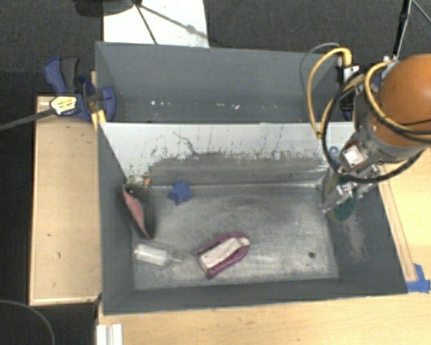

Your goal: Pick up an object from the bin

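Note:
My gripper (339,203) hangs at the right side of the bin, close to the right wall and above the floor. A small dark green thing (344,208) sits at its fingertips; whether the fingers grip it is unclear. A purple and white oblong thing (223,254) lies on the bin floor at the front middle, well left of the gripper. A small blue piece (179,191) rests near the back left.
A black and pink shoe-shaped thing (138,210) leans against the left wall. A small clear bottle (151,254) lies in the front left corner. The arm with its orange dome and yellow cables stands over the bin's right rim.

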### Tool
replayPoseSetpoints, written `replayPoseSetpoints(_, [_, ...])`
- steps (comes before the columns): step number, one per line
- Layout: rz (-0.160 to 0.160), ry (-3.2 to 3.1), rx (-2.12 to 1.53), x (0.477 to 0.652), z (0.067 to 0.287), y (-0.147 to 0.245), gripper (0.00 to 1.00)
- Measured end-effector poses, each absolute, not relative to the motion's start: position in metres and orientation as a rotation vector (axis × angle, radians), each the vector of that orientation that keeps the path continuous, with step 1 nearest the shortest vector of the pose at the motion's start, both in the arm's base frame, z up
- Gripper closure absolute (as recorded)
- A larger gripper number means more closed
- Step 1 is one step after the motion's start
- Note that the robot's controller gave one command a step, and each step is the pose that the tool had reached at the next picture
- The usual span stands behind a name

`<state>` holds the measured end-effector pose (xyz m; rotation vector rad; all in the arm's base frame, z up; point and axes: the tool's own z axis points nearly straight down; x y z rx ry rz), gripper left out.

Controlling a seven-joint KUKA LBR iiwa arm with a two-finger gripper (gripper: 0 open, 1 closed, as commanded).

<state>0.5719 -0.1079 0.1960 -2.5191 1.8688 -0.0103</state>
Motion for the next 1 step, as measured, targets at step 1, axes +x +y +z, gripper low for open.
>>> replayPoseSetpoints(1, [0.0,1.882,-2.511,0.5723,0.1978,-0.1073,1.0])
